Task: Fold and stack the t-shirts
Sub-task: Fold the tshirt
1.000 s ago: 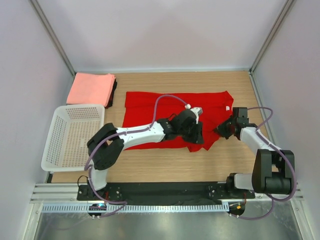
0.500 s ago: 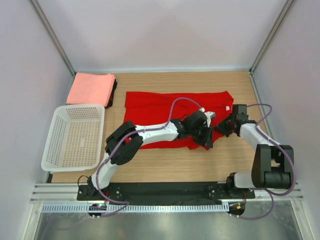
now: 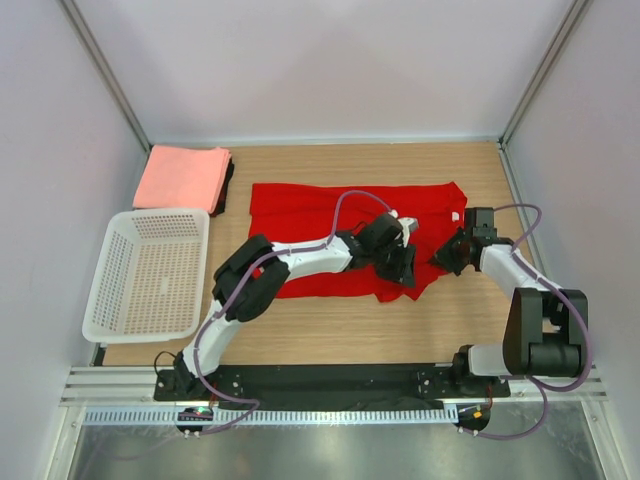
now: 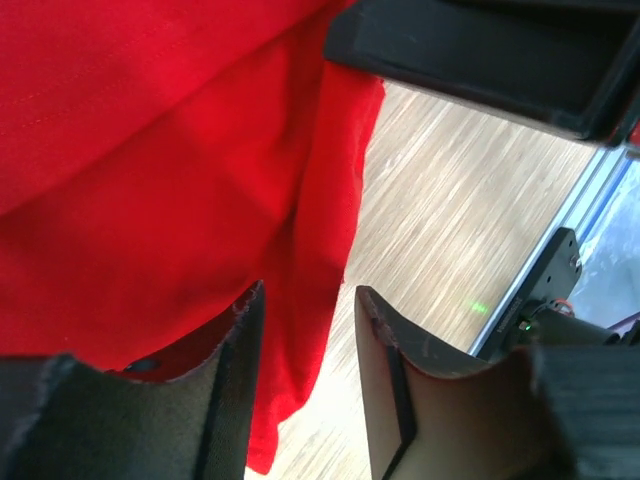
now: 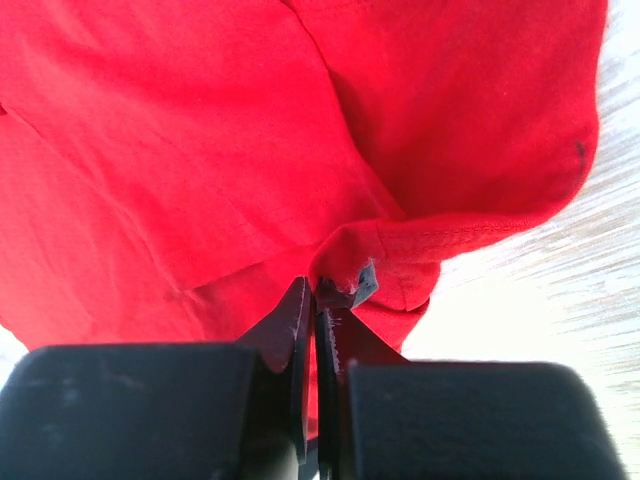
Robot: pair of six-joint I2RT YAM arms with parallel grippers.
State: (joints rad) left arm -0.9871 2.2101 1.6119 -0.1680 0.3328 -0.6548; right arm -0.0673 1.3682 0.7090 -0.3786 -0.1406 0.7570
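Observation:
A bright red t-shirt [image 3: 320, 215] lies spread across the middle of the wooden table, its right part bunched. My left gripper [image 3: 400, 266] hovers over the shirt's lower right edge. In the left wrist view the left gripper [image 4: 305, 330] is open, with the red cloth's edge [image 4: 300, 220] and bare wood showing between its fingers [image 4: 385, 370]. My right gripper [image 3: 450, 257] sits at the shirt's right corner. The right wrist view shows the right gripper [image 5: 318, 295] shut on a small fold of the red hem [image 5: 400, 250]. A folded salmon-pink t-shirt [image 3: 182, 177] rests on a dark t-shirt [image 3: 226, 190] at the back left.
A white mesh basket [image 3: 150, 275] stands at the left, in front of the folded stack. Bare wood [image 3: 330, 325] runs between the red shirt and the arm bases. Grey walls with metal posts [image 3: 530, 80] close in the table's sides and back.
My left gripper slid right along the shirt's lower edge, then came back a little; its jaws narrowed and reopened. The right gripper has stayed pinched on the hem.

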